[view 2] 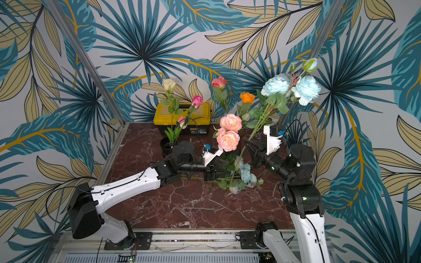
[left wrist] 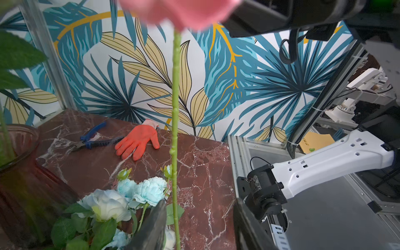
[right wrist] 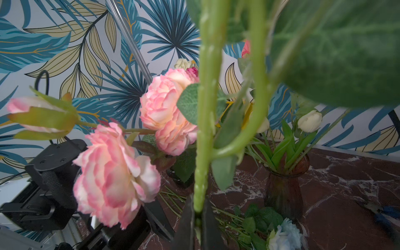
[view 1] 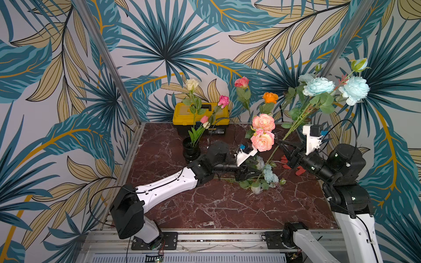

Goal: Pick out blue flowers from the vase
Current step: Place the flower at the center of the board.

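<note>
**Worktop**: dark red marble slab with white veins, in the lower centre of both top views.

Lying or standing on it:
- yellow toolbox, at the back edge
- black vase, upright, just in front of the toolbox
- blue flowers, one bunch lying flat, right of centre
- orange glove, flat, just beside blue-handled pliers
- reddish glass vase, upright

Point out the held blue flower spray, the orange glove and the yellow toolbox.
held blue flower spray (view 1: 318, 86): in a top view, on the middle of one big open bloom.
orange glove (left wrist: 138, 138): in the left wrist view, on the palm.
yellow toolbox (view 1: 181, 116): in a top view, on a bare part of the lid.
</note>
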Robot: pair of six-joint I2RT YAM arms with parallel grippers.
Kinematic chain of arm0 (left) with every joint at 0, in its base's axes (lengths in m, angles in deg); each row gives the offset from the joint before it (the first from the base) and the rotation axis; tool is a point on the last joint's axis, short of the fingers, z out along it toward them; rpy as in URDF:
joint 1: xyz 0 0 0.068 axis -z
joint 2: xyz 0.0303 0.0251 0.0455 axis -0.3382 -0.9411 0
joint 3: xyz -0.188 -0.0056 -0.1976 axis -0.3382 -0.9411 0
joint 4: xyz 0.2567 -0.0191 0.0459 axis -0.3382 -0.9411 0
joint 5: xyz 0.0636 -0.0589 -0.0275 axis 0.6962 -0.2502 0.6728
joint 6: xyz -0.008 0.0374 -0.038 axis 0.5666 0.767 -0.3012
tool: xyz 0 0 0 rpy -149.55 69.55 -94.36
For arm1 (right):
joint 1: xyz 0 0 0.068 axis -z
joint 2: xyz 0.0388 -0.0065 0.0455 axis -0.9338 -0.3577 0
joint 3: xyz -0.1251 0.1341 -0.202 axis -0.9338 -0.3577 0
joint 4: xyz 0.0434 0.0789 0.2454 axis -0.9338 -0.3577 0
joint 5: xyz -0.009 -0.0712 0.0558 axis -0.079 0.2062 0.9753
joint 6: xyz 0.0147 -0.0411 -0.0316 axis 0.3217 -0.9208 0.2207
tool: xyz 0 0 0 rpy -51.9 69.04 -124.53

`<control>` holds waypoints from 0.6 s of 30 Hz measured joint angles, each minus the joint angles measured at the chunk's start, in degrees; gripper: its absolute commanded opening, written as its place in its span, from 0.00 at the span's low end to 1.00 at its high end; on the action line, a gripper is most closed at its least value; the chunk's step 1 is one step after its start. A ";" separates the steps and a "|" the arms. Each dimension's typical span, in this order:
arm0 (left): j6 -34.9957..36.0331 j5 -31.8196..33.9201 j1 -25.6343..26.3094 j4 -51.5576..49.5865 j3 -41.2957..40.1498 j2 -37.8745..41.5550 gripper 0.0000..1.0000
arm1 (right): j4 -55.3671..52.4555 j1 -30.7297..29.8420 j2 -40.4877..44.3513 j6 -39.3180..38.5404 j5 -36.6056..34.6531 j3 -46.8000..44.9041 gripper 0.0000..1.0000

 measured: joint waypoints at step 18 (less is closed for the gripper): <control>-0.72 0.55 0.55 1.86 5.33 -5.25 0.49 | 4.44 -0.07 0.81 4.96 4.42 -5.01 0.04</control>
